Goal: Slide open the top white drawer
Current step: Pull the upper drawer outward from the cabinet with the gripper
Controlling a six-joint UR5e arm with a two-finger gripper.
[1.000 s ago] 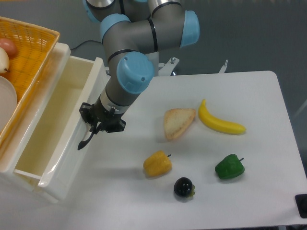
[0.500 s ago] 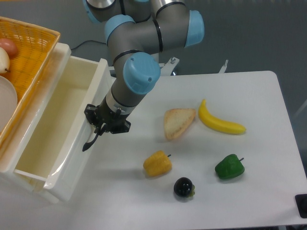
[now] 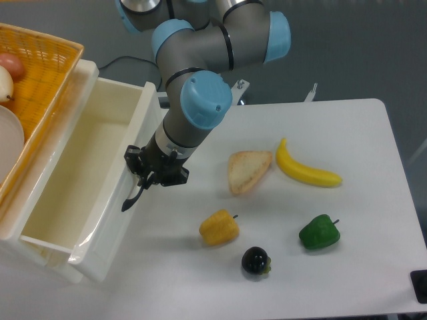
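Top white drawer (image 3: pixel 80 187) pulled far out over counter's (image 3: pixel 360 133) left edge, interior bare. Its white right wall sits directly at the hand (image 3: pixel 148 179), fingers clamped on it. Bread slice (image 3: pixel 248 170) right of hand.

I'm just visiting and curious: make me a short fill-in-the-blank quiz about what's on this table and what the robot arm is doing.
1. The gripper is at the top white drawer's right ____.
2. The drawer's inside looks ____.
3. The fruit right of the bread slice is a yellow ____.
4. Beside the yellow pepper lies a green ____.

Missing words: wall; empty; banana; pepper
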